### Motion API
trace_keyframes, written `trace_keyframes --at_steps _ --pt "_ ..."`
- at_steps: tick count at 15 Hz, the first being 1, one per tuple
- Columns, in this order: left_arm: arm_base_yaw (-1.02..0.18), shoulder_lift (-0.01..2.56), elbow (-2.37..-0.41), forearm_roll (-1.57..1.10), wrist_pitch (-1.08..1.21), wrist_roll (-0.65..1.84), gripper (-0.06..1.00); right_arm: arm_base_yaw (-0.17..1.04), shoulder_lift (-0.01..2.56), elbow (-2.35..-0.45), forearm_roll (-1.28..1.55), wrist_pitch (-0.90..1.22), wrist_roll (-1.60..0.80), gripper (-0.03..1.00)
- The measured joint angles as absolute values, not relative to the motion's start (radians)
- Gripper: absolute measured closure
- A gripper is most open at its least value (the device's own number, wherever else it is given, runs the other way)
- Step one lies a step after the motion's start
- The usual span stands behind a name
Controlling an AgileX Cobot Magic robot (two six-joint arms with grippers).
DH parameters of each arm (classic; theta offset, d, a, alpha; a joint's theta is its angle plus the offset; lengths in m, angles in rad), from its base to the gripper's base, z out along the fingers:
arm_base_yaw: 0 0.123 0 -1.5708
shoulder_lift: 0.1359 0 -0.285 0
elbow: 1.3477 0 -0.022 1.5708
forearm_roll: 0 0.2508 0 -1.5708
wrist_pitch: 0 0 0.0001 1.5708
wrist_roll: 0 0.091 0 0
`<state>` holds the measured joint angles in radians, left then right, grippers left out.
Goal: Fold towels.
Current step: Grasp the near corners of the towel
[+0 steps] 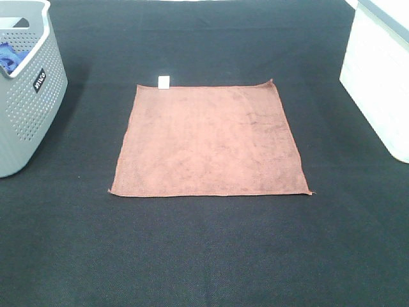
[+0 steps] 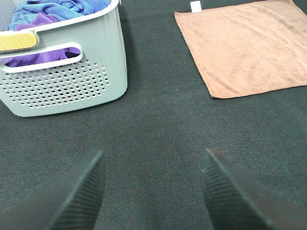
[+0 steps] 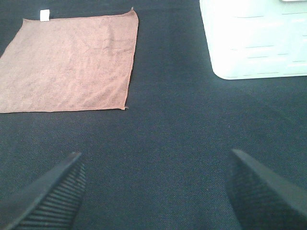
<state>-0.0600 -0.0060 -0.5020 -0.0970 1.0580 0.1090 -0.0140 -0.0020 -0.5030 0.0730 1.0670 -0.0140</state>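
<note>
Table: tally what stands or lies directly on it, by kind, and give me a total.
Brown towel, spread flat: 1
Grey perforated basket: 1
White bin: 1
Total: 3
Blue and purple cloths heaped inside the basket: too bunched to count, left out.

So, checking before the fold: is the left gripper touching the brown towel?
Apart. Left wrist view shows bare black table between the left gripper and the brown towel.
</note>
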Motion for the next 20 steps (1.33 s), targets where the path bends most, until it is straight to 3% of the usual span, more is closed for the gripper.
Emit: trace_keyframes --at_steps 20 --pt "-0.060 -0.006 -0.502 -0.097 1.058 0.109 0.37 -0.014 -0.002 -0.503 0.073 1.067 -0.014 0.21"
